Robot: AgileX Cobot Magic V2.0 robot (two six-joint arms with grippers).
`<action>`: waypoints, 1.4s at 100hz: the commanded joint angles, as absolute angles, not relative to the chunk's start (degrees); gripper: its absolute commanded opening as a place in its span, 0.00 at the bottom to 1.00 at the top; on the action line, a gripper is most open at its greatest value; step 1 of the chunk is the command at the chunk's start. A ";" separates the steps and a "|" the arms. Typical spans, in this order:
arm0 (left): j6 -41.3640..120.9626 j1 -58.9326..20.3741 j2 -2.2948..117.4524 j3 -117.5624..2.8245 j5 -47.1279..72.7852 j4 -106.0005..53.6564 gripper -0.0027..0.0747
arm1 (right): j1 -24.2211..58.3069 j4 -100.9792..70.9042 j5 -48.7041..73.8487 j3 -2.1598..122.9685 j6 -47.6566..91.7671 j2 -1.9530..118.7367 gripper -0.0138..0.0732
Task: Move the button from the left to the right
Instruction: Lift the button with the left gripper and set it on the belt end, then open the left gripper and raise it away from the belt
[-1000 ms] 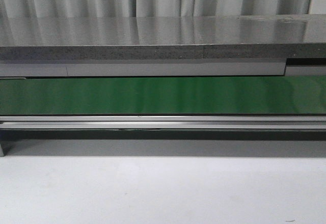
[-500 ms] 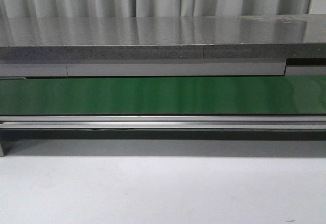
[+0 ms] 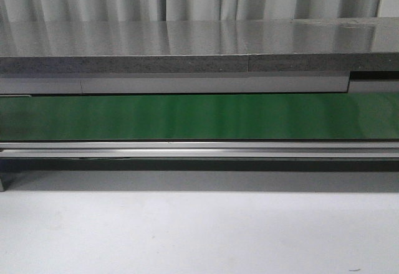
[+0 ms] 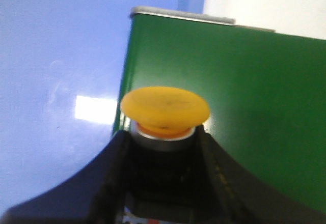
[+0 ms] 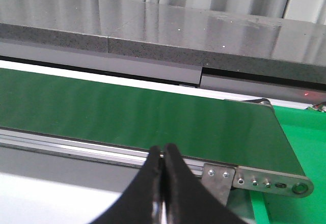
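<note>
In the left wrist view my left gripper (image 4: 162, 137) is shut on the button (image 4: 165, 105). Its round yellow-orange cap sticks out past the black fingertips, and its black body sits between the jaws. The button hangs over the end of the green conveyor belt (image 4: 229, 96). In the right wrist view my right gripper (image 5: 162, 152) is shut and empty, its black fingertips pressed together near the belt's front rail (image 5: 76, 145). Neither gripper nor the button shows in the front view.
The green belt (image 3: 199, 116) runs across the front view, with a grey stone counter (image 3: 199, 43) behind it and a white table (image 3: 199, 236) in front. The belt's right end and a metal bracket (image 5: 265, 180) show in the right wrist view. A bluish surface (image 4: 56, 81) lies beside the belt's left end.
</note>
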State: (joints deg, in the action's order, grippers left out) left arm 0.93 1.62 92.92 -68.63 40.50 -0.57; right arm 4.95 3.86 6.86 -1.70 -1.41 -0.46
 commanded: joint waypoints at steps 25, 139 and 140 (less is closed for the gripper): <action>3.14 -0.75 94.74 -70.51 37.68 -3.79 0.24 | 5.00 4.12 2.36 -1.69 -1.21 -1.41 0.08; 3.72 -7.99 51.38 -48.22 17.81 -3.78 0.81 | 5.00 4.12 2.36 -1.69 -1.21 -1.41 0.08; 3.72 -7.99 50.22 -47.78 17.57 -3.78 0.81 | 5.00 4.12 2.36 -1.69 -1.21 -1.41 0.08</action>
State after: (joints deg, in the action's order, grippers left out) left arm 3.83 -7.64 57.08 -50.54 24.82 -3.33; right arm 4.95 3.86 6.86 -1.70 -1.41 -0.46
